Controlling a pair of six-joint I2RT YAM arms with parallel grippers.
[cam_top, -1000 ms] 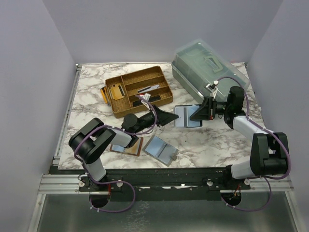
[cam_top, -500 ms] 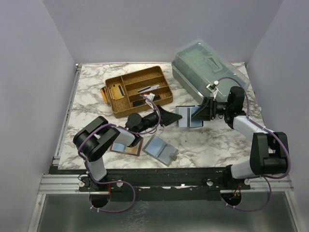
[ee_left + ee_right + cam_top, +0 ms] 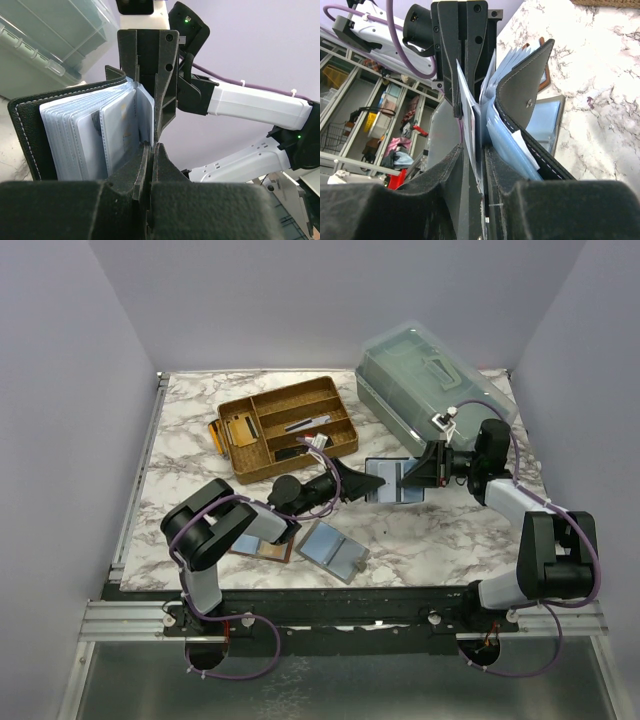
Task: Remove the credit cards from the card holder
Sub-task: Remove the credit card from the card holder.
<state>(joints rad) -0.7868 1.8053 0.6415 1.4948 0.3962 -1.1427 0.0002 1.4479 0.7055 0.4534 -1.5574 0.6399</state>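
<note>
Two robot arms meet over a marbled worktop (image 3: 430, 530) just off the near right corner of a divided tan tray (image 3: 275, 392), with the card holder (image 3: 385, 480) held open between them. The left gripper (image 3: 368, 480) reaches in from the tray side, its jaws pressed together on a thin clear pocket leaf at the holder's inner edge. The right gripper (image 3: 405, 477) faces it from the side away from the tray. Its jaws are drawn in to a narrow gap around pale leaves of the same stack; whether they pinch a card or only a sleeve cannot be told. In the left wrist view the black stitched cover fans out, and the credit cards (image 3: 117, 125) sit inside the clear pockets. A clear lidded box (image 3: 430, 375) stands beyond the tray's right end. Gold-tan cards (image 3: 238, 428) lie in the tray's left compartment. On the near side of the tray, a brown holder (image 3: 262, 545) and a grey holder (image 3: 333, 550) lie open, flat on the worktop beside each other.
</note>
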